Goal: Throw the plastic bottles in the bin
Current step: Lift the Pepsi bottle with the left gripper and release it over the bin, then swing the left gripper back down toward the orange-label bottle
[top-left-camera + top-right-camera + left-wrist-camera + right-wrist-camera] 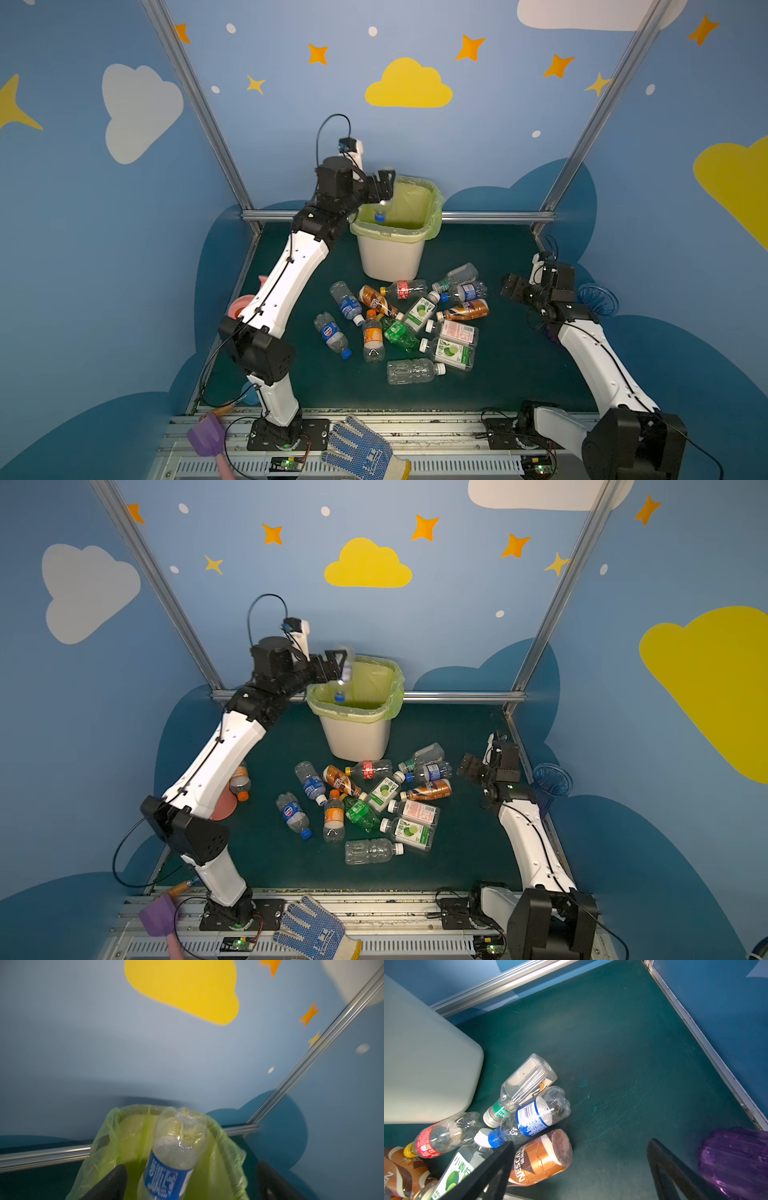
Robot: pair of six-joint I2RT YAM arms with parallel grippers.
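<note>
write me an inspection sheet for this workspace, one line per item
surface: dark green mat, scuffed
job's things: blue-label bottle dropping cap-down into the lined bin; over a dozen bottles lie piled before it; one orange-label bottle beside the left arm
clutter: pink watering can, purple vase, glove, purple scoop
grippers: left gripper open over the bin; right gripper open, empty, beside the pile
cables: black loop above the left wrist; more at both bases
surroundings: blue walls with clouds and stars; aluminium frame
</note>
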